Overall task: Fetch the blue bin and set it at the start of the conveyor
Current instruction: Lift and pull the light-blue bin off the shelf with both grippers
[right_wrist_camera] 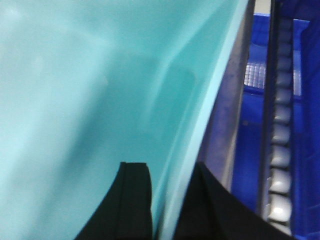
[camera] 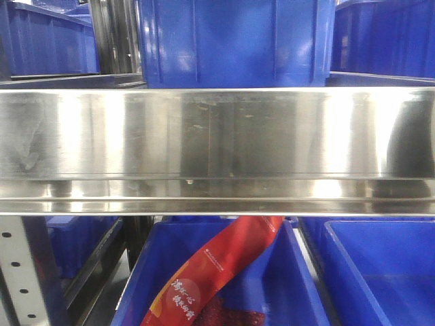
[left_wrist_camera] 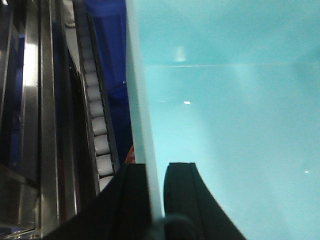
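The blue bin is a smooth pale turquoise tub that fills most of both wrist views. In the left wrist view its pale rim runs down between the black fingers of my left gripper, one finger outside the wall and one inside, shut on the rim. In the right wrist view the blue bin takes up the left side. My right gripper straddles its opposite rim the same way and is shut on it. The conveyor start is out of view. Neither the bin nor the grippers appear in the front view.
A shiny steel shelf crosses the front view, close up. Dark blue crates stand above it. Below, one crate holds a red packet, and another crate sits to its right. Roller tracks flank the bin.
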Available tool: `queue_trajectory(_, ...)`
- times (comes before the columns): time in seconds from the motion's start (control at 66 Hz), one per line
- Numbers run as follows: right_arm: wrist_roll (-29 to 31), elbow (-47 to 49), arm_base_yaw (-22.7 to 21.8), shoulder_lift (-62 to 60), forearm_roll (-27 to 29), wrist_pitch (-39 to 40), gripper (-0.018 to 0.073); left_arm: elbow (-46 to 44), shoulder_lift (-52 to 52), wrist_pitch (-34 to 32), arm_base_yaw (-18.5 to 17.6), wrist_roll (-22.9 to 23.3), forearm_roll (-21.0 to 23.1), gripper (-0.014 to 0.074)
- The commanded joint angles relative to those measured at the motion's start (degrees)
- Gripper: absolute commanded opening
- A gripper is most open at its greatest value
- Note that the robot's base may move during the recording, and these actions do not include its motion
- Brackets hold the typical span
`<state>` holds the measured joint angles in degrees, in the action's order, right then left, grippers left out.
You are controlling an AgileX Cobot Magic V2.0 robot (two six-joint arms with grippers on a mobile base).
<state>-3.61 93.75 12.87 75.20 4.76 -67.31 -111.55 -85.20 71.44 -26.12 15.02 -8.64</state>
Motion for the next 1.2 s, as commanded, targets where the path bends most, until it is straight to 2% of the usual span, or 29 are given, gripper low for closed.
queue_trajectory(0.0, 1.11, -0.65, 0.48, -0.87, -0.27, 3.02, -0.0153, 1.03, 2.03, -1.48, -0.45, 0.26, 1.05, -0.0111)
queue_trajectory(0.151, 1.11, -0.65, 0.48, -0.87, -0.27, 10.35, -0.0153, 3.66, 2.18, -1.48, -0.45, 0.26, 3.56, -0.0111)
queue_trajectory(1.181, 1.11, -0.65, 0.48, -0.87, -0.27, 11.26, -0.0153, 4.66, 2.18, -1.48, -0.45, 0.26, 3.86, -0.0111)
